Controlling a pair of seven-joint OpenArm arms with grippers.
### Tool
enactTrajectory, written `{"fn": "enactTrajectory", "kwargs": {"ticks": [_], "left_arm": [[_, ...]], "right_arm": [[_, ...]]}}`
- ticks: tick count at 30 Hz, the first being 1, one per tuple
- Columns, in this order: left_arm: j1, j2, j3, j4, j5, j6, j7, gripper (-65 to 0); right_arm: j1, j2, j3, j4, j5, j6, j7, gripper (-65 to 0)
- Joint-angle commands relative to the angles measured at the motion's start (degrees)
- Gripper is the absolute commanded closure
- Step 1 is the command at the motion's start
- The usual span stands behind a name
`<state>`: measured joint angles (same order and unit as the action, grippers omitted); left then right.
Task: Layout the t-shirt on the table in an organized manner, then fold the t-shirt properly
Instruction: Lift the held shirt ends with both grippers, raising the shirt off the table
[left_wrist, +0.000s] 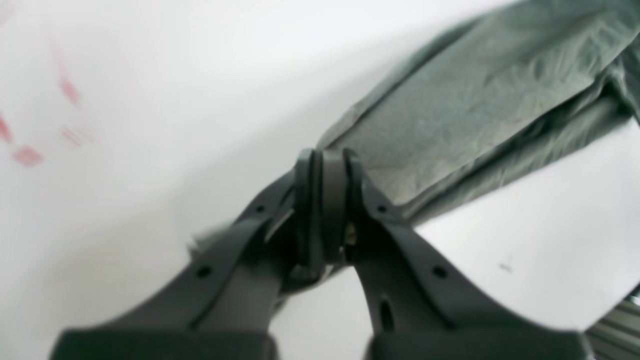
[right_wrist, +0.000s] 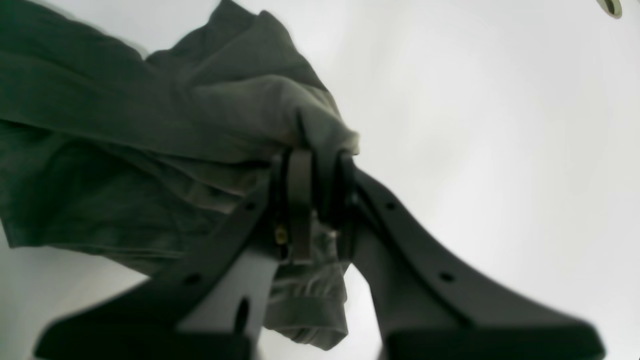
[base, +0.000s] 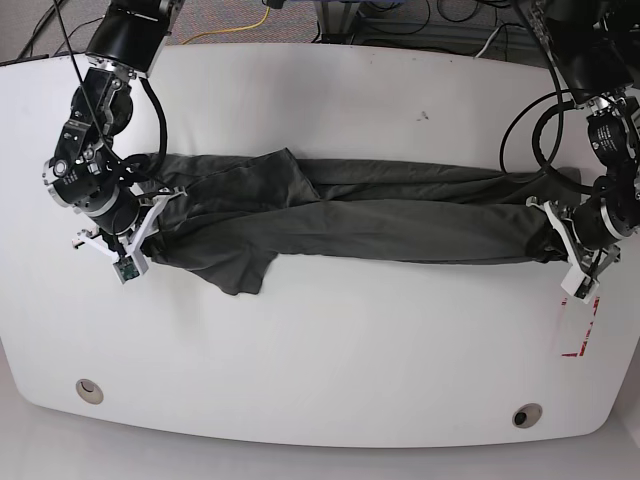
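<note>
The dark grey-green t-shirt (base: 380, 215) lies pulled out into a long, wrinkled band across the middle of the white table (base: 330, 350). My left gripper (base: 560, 240) is at the band's right end in the base view. In the left wrist view the left gripper (left_wrist: 325, 160) is shut, with the t-shirt (left_wrist: 475, 100) running out from its tips. My right gripper (base: 150, 215) is at the band's left end. The right wrist view shows the right gripper (right_wrist: 315, 160) shut on a bunched fold of the t-shirt (right_wrist: 125, 150); cloth hangs below the fingers.
Red tape marks (base: 575, 335) sit on the table just in front of the left gripper, also blurred as red tape (left_wrist: 27, 155). Two round grommet holes (base: 90, 389) (base: 527, 414) lie near the front edge. Cables (base: 400, 20) run behind the far edge.
</note>
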<state>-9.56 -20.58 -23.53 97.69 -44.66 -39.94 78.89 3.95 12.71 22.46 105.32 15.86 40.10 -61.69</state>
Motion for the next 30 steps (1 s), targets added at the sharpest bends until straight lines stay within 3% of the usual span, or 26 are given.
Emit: {"fn": "enactTrajectory", "kwargs": {"ticks": [1,11,26,30], "left_arm": [[-1.03,-1.18,-0.34,3.54,-0.92,-0.06,-0.52,-0.6],[2.13,-3.55,-0.43,7.41,-1.01,-0.06,1.11,-0.7],[17.17,-6.54,-0.16,9.26,-0.74,-0.06,1.11,-1.3],[18.57,-7.86,-0.08,9.08,-0.74,-0.06,1.11,-7.4]], "right_arm": [[1.02,0.7,0.27,1.19,0.63,-0.1,1.25,-6.5],[0.76,0.87,0.27,1.28,0.63,-0.1,1.25,-6.5],[1.02,0.78,0.27,1.19,0.63,-0.1,1.25,-6.5],[1.02,0.78,0.27,1.19,0.63,-0.1,1.25,-6.5]]}}
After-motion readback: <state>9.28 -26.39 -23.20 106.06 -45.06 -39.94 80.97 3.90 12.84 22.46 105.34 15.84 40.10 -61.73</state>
